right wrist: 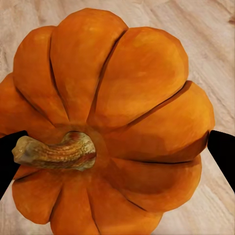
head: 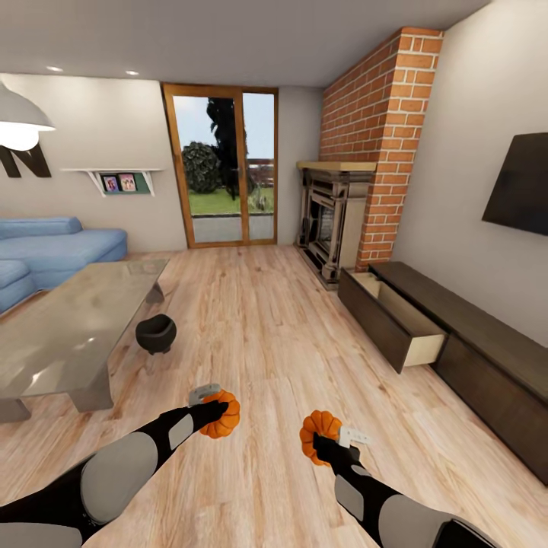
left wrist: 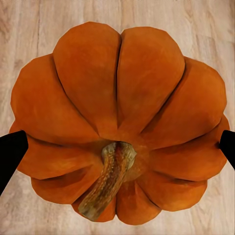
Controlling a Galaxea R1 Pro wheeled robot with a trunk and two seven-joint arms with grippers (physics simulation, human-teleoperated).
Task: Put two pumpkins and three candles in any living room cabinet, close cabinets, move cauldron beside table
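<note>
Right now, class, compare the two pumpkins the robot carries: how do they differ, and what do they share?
1. The left pumpkin sits in the left gripper; the right pumpkin sits in the right gripper.
2. In the wrist views, the left pumpkin's stem is greenish at its tip; the right pumpkin's stem is paler tan.

Shared: both are bright orange, ribbed, and held above the wood floor.

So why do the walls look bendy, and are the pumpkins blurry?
Head view: wide lens bows the brick chimney and TV; glare on the table. Left wrist view: pumpkin sharp. Right wrist view: pumpkin sharp, floor soft.
</note>
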